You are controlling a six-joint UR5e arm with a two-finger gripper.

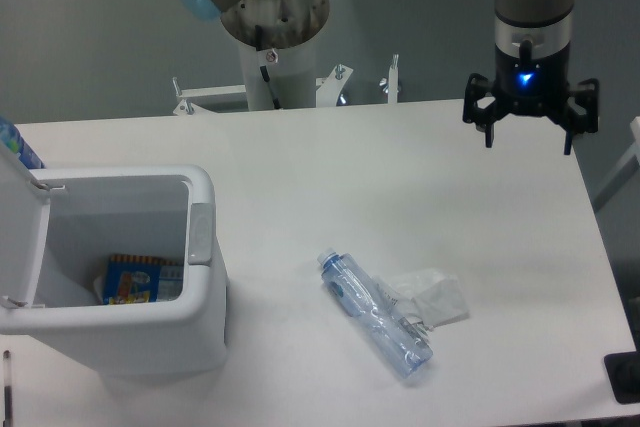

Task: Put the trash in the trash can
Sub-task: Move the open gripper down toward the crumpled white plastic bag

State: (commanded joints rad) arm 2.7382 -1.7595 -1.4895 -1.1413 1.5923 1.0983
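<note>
Hovering high over far table edge, gripper [530, 127] spread wide, empty. Bottle [375, 315] touching wrapper [432, 297], well apart from open bin [203, 237]. Risk: crushed bottle slipping, dragging wrapper along.

White table [330, 167] bears trash can [150, 332], bottle [375, 314] and wrapper [435, 297] (touching)

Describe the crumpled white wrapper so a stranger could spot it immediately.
Start at the white trash can on the table's left and look right to the crushed clear bottle. The wrapper lies against the bottle's far side: small, opaque white and crumpled, unlike the see-through, blue-capped bottle.
</note>
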